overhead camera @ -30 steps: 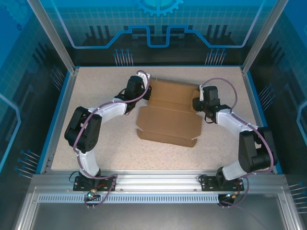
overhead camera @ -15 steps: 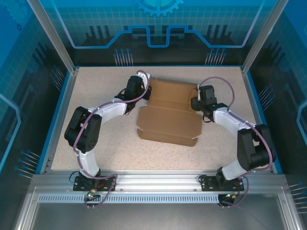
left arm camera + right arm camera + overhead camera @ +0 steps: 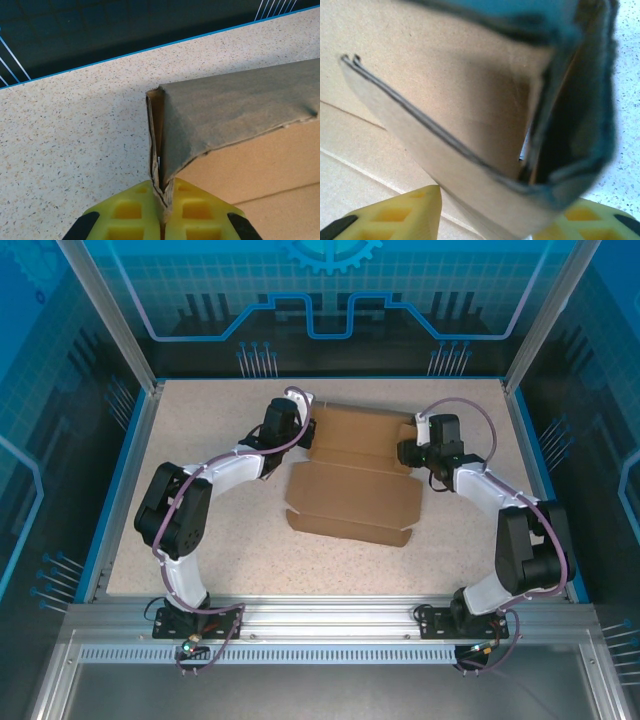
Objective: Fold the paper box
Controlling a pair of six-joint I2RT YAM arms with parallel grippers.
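Paper box, partly folded, at the centre of the counter; its wide panel lies open toward 6 o'clock, its side walls at 9 and 3 o'clock. Left gripper clenched on the raised wall at the box's 10 o'clock corner; right gripper spread astride the doubled wall near 2 o'clock, the layers not pressed together. Step in hand, by judgement: erecting the side walls. The next move calls for the right gripper to pinch, then both walls stood square.
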